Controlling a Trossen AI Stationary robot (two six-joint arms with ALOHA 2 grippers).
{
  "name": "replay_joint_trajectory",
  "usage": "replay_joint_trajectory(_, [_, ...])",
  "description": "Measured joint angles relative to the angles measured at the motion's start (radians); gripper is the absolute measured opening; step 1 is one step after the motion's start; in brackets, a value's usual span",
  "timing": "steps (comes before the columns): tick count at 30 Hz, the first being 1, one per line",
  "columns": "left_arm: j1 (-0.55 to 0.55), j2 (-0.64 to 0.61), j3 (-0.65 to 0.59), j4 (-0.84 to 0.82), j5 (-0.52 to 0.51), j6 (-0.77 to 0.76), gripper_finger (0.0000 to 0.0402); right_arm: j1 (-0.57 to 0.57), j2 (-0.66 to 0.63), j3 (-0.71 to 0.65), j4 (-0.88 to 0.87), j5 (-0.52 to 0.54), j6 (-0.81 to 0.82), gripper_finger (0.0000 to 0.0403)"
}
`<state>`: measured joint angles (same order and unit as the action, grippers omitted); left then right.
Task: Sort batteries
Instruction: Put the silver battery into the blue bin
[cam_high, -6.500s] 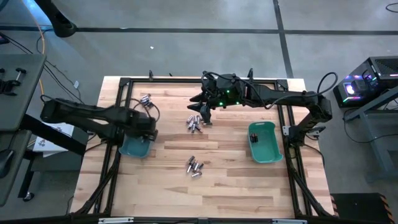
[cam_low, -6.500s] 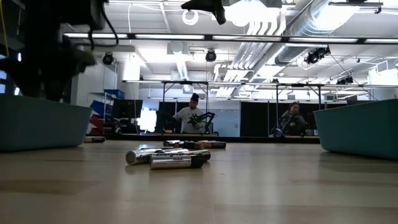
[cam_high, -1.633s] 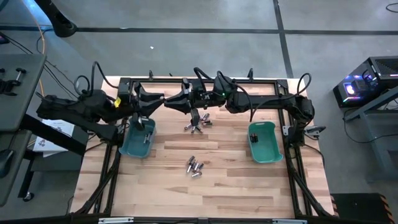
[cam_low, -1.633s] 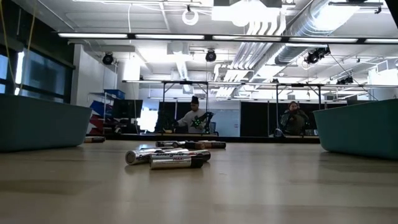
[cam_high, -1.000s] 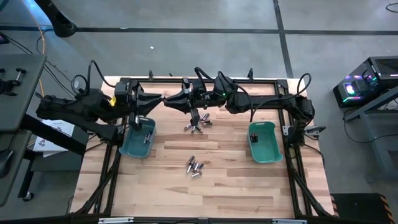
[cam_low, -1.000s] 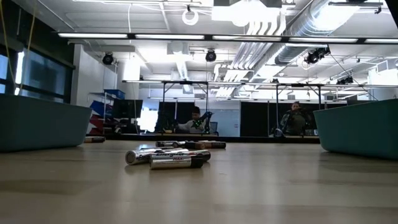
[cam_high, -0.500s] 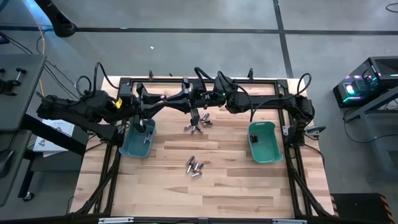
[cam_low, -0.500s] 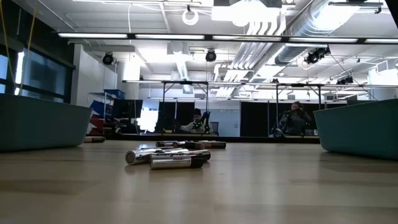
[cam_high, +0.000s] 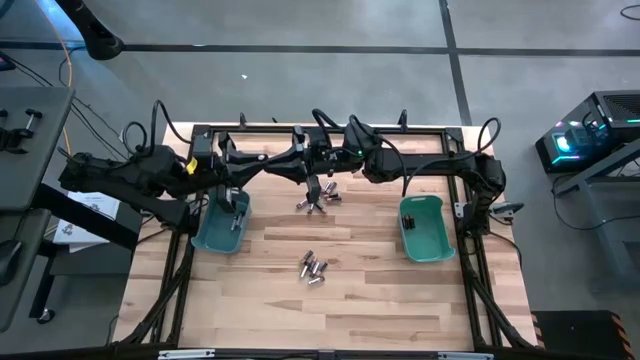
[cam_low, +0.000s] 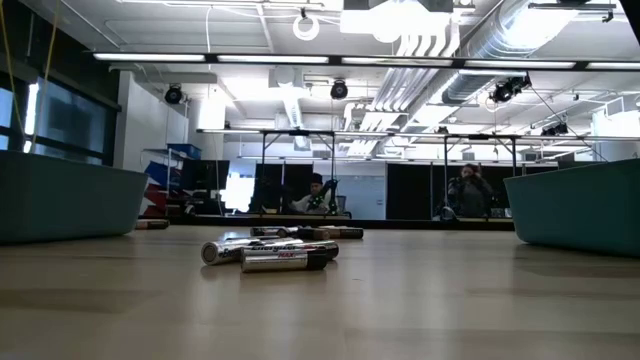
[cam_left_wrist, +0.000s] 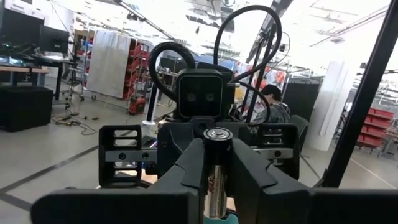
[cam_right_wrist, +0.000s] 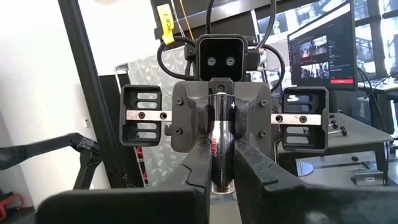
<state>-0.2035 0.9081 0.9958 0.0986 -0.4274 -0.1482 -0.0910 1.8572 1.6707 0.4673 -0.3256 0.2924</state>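
One battery (cam_high: 272, 163), silvery with a dark label, hangs high over the far middle of the table between my two grippers. They face each other tip to tip: the left gripper (cam_high: 262, 162) (cam_left_wrist: 216, 163) and the right gripper (cam_high: 283, 164) (cam_right_wrist: 222, 163), both shut on this battery. Loose batteries lie flat in a far pile (cam_high: 315, 195) and a near pile (cam_high: 313, 267) (cam_low: 270, 255). The left teal bin (cam_high: 216, 232) holds a few silvery ones and the right teal bin (cam_high: 425, 230) some dark ones. Neither gripper shows in the low view. My left gripper pinches the battery's upper end (cam_left_wrist: 214, 179) between its two fingers, coming about level from the table's left, fingers lying across the battery. The battery is clear of the table. My right gripper pinches the same battery's other end (cam_right_wrist: 222, 169) between its two fingers, coming about level from the table's right, fingers across the battery. The battery stands roughly upright between the two grippers' fingertips.
A dark metal frame (cam_high: 330, 130) runs along the table's far edge and down both sides. The bins (cam_low: 60, 205) (cam_low: 580, 205) stand at mid-left and mid-right. Bare wood (cam_high: 300, 310) fills the near half. People sit in the room beyond the table (cam_low: 465, 195).
My left gripper has risen a good way and moved toward the table's far side, up to the battery that the still right gripper holds out. Its fingers, spread a second ago, have shut on the battery's free end.
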Motion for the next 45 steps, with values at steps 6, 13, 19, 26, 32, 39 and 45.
replay_joint_trajectory(6, [0.0, 0.003, 0.045, -0.108, -0.004, -0.004, 0.0035, 0.001, 0.0, 0.002, -0.072, 0.031, 0.004, 0.0095])
replay_joint_trajectory(13, [0.001, 0.002, 0.151, -0.4, -0.044, -0.118, 0.0035, -0.042, -0.004, 0.002, -0.199, 0.02, 0.006, 0.0189])
replay_joint_trajectory(19, [-0.001, 0.0, 0.237, -0.74, -0.052, -0.37, 0.0035, -0.111, -0.063, 0.001, -0.464, 0.04, 0.006, 0.0216])
replay_joint_trajectory(26, [-0.001, 0.004, 0.213, -1.321, 0.034, -0.926, 0.0035, -0.149, -0.109, 0.001, -0.628, 0.038, -0.029, 0.0215])
replay_joint_trajectory(32, [-0.001, -0.009, 0.015, -1.47, 0.231, -1.208, 0.0035, -0.144, -0.107, 0.001, -0.614, 0.042, -0.039, 0.0215])
replay_joint_trajectory(39, [0.0, -0.022, -0.241, -1.354, 0.349, -1.331, 0.0035, -0.135, -0.105, 0.0, -0.613, 0.064, -0.039, 0.0215])
replay_joint_trajectory(45, [0.035, 0.011, -0.269, -1.343, 0.305, -1.384, 0.004, -0.135, -0.105, 0.0, -0.613, 0.065, -0.039, 0.0215])
